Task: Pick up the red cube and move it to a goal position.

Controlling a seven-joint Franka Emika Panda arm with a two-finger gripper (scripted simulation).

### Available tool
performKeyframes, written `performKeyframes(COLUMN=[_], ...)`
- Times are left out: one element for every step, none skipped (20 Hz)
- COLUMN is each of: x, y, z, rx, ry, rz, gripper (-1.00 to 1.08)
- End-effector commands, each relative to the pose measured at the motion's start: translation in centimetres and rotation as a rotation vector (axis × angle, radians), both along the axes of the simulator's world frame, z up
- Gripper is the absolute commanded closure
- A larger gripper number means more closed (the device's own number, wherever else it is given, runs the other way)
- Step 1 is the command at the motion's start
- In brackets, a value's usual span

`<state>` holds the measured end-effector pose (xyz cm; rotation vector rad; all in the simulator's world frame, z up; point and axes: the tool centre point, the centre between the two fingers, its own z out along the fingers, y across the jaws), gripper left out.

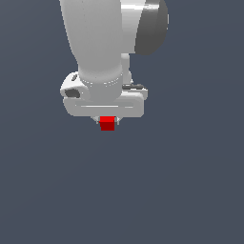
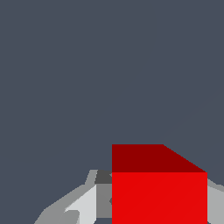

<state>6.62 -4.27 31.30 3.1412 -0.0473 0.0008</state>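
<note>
Red cube (image 1: 107, 123) sits directly under white gripper (image 1: 107, 119), its top tucked between the fingers (image 2: 85, 205), which hold it by opposite faces; plain dark grey ground open on all sides

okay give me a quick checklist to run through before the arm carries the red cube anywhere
1. Small bright-red cube sits between the fingers of the white claw: ok.
2. Fingers flank the cube on both sides in the wrist view: ok.
3. Grip firm enough to hold: cannot tell.
4. Cube lifted off the surface: cannot tell; the flat grey background shows no shadow or edge.
5. Goal position marked: not ok; no marker shows in either view.
6. Obstacles nearby: ok, none in view.
</note>
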Motion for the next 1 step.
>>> performKeyframes(x=[0.03], y=[-0.02], z=[0.18], rx=[0.000], ry=[0.001], rz=[0.000], gripper=[1.08])
